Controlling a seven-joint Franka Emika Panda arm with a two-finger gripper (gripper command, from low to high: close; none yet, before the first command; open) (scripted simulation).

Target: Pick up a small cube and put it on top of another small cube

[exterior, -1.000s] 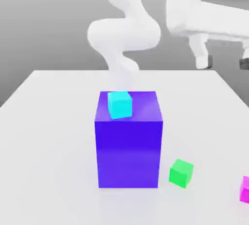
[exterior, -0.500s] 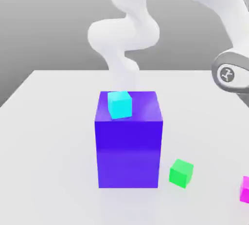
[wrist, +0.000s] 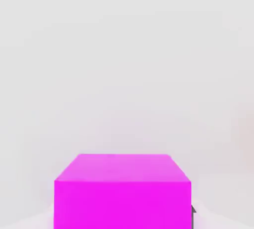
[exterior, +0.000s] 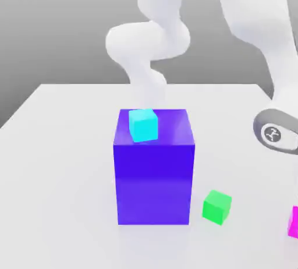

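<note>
The claw (wrist: pixel 122 219) is closed on a small, solid magenta cube (wrist: pixel 122 205). In the hand view the cube sits between the white fingers, with the dark edge of one fingertip (wrist: pixel 193 217) right up against its side. The fingers stand apart by the cube's width, drawn in as far as it lets them. The cube's upper face and one upright face are in sight, both plain and smooth. Whether its underside touches the bench (exterior: pixel 58 174) or is just clear of it, I cannot tell.

In the exterior view the magenta cube is at the right edge, partly cut off by the frame, low down near the pale, smooth bench surface. The white arm (exterior: pixel 256 11) reaches down on that same side, its rounded grey-and-white hand housing (exterior: pixel 279 131) above the cube.

A small bright green cube (exterior: pixel 216 207) lies on the bench between the magenta cube and a large, glossy blue-violet block (exterior: pixel 153 183), apart from both. A small cyan cube (exterior: pixel 143 125) rests on top of that block, toward the exterior view's left. The claw is well apart from the green and cyan cubes.
</note>
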